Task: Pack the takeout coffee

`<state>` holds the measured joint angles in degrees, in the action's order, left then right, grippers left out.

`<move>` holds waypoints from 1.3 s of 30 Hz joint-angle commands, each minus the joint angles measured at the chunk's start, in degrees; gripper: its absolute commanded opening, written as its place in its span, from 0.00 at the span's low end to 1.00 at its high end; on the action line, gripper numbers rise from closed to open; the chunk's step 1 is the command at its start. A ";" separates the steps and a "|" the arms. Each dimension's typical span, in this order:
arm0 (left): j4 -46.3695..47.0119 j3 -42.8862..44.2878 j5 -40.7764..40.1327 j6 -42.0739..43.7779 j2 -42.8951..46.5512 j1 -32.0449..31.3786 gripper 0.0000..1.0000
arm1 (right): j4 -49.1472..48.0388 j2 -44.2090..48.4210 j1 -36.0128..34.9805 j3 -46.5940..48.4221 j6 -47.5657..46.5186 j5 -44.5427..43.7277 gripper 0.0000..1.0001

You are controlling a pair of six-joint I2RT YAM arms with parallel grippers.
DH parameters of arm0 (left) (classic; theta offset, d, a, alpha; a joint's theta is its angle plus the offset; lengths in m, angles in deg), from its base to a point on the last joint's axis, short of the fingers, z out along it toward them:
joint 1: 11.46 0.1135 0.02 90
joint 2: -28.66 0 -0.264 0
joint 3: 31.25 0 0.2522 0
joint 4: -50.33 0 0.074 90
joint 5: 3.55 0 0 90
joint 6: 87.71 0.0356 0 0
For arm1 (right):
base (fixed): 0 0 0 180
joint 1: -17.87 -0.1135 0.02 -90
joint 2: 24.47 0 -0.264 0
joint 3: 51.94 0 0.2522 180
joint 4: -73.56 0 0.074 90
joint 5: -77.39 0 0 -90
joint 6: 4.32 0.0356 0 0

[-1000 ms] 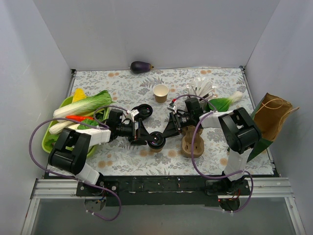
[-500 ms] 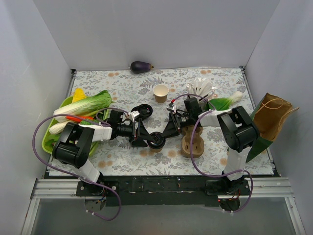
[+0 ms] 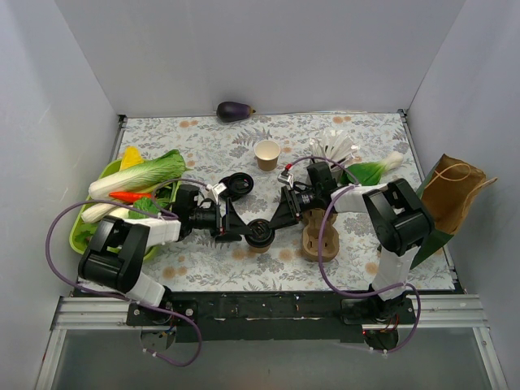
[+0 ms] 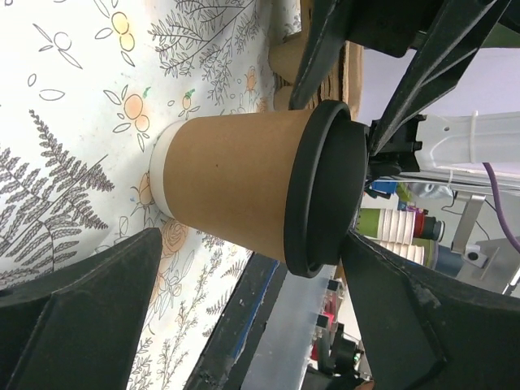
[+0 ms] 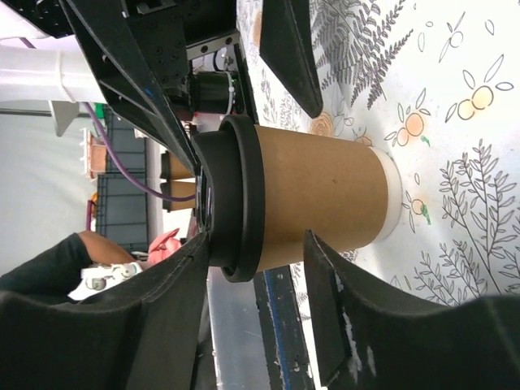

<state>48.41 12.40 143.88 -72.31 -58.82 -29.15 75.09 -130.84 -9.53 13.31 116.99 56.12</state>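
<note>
Tabletop (image 3: 203,146), left claw (image 4: 253,236) open around coffee (image 4: 236,183)

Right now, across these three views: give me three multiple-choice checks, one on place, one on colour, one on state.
1. Where is the lidless cup?
A. on the green tray
B. on the table, farther back than the coffee cup
C. inside the paper bag

2. What colour is the lid on the coffee cup?
A. white
B. black
C. green

3. How is the coffee cup sitting?
A. lying on its side
B. upside down
C. upright on the table

Answers:
1. B, the top view shows it standing alone nearer the back wall.
2. B, both wrist views show a black lid.
3. C, its base rests on the table, lid on top.
</note>
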 commanded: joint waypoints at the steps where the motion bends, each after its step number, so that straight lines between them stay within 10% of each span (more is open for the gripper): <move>1: 2.50 -2.64 -1.18 0.34 4.33 0.73 0.92 | -2.71 2.39 -0.20 -2.18 -2.48 -2.55 0.60; 39: -8.49 -0.54 -7.51 2.10 7.78 2.14 0.85 | 2.12 3.18 1.47 -3.06 -4.59 -3.78 0.57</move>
<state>42.64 10.43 139.40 -72.64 -50.12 -27.41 76.25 -126.60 -8.40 8.89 113.52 52.16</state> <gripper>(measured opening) 0.853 0.576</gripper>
